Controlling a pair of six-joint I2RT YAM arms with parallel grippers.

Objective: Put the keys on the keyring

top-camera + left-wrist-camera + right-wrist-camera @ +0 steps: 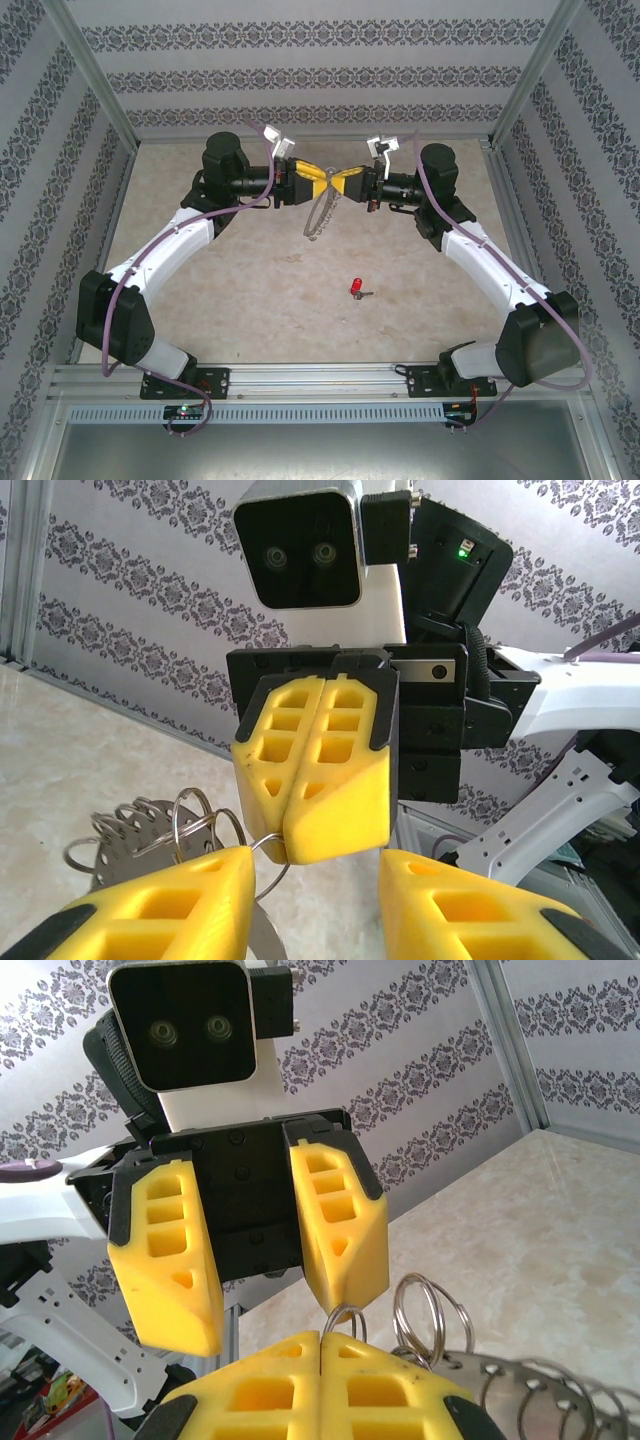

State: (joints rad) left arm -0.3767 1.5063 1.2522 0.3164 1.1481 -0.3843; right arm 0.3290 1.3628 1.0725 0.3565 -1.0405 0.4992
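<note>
- Right claw (290, 848) is clamped on the large thin silvery wire keyring (185, 825), dangling it at upper centre, likely steadied for threading.
- Left claw (265, 1305) faces it with fingers spread, empty.
- Tiny red-headed metal key (356, 289) lies at lower centre, unthreaded.

Patterned striped walls (300, 80), beige marbled tabletop (250, 290), aluminium frame (92, 75)

The left arm (165, 245) and right arm (490, 265) have white shells between bulky black joint housings (108, 318). A lilac cable (122, 285) runs along each. The fingers (345, 770) are yellow blocks with cut-out pockets, set in black holders. A green light (461, 551) glows beside a silver-framed wrist camera (300, 545).
</note>
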